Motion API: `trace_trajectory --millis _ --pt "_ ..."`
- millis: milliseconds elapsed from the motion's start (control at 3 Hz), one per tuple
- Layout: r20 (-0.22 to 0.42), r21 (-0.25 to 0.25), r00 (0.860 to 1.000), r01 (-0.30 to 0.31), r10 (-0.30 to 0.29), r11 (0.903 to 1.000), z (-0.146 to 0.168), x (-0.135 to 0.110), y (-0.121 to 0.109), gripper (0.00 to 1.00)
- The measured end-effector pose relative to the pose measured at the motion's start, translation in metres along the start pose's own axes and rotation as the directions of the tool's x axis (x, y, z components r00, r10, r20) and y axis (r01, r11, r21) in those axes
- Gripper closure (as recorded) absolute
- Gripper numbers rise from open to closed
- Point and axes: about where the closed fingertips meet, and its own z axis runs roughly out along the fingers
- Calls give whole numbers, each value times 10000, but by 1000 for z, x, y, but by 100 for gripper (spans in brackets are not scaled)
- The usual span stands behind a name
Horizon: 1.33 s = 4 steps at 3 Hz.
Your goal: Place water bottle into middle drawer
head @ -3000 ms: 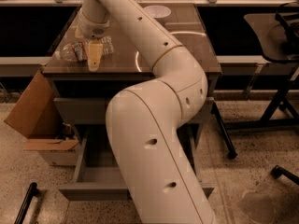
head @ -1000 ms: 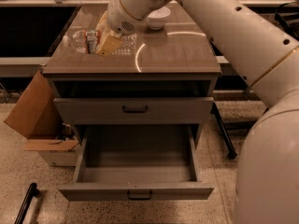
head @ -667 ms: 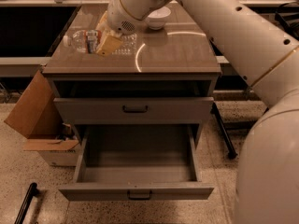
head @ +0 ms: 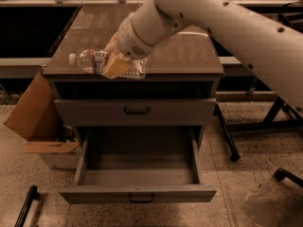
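The hand (head: 113, 60) sits low over the front left part of the counter (head: 189, 56), its tan fingers (head: 115, 67) closed across the water bottle (head: 87, 61). The bottle lies on its side with the white cap sticking out to the hand's left. Straight below the hand is the closed upper drawer (head: 137, 111), and under that the middle drawer (head: 137, 194) stands pulled open, with a cardboard box (head: 31, 110) down to the left.
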Motion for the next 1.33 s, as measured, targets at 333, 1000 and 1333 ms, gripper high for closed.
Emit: trace_trajectory --millis 333,1000,1333 --pt "-365 268 9949 -929 938 9953 -2 26 43 100" --pt "-1101 -319 9733 -2060 2014 9780 35 85 113 100" --pt "-1129 -340 9743 -1998 1949 9792 36 84 112 100"
